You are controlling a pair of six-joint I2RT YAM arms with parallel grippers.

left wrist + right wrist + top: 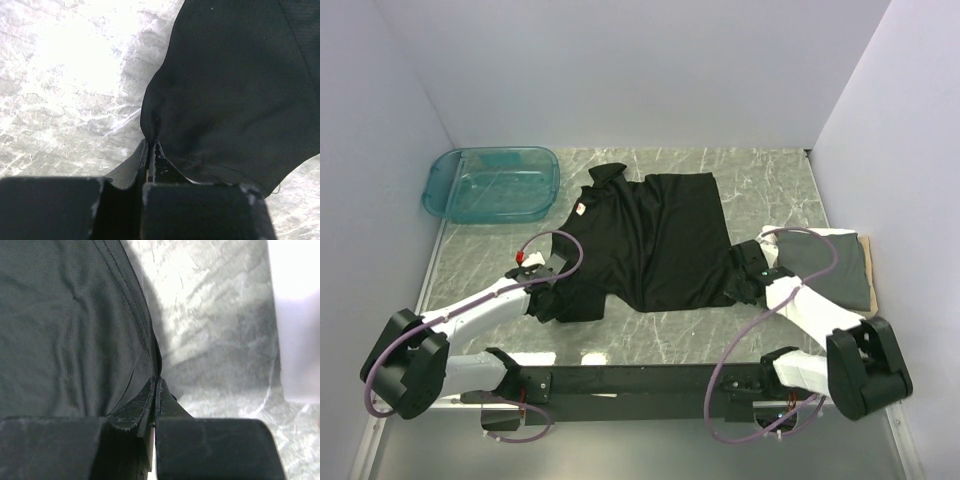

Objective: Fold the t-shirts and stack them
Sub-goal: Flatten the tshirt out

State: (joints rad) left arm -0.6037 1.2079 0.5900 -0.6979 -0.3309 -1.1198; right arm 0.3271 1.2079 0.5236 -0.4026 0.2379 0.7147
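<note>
- Black t-shirt (655, 240) lies spread flat across the middle of the table (760, 180), its collar toward the far left and its near left part bunched up.
- Grey t-shirt (830, 265) lies folded at the right side of the table, just beside the black one and partly hidden by the right arm.
- Left gripper (545, 290) sits at the bunched near left edge of the black t-shirt. In the left wrist view its jaws (150, 152) are pressed together on a fold of the black cloth (235, 90), which rises from the pinch and spreads to the right.
- Right gripper (752, 275) sits at the near right corner of the black t-shirt. In the right wrist view it (156, 390) is closed on the shirt's edge, with the cloth (65, 325) to its left and bare table (210, 315) to its right.
- Under the grey t-shirt lies a tan board (868, 265), showing only along its right edge.
- A clear teal tub (492, 185) stands at the far left corner of the table, near the black t-shirt's collar but apart from it.
</note>
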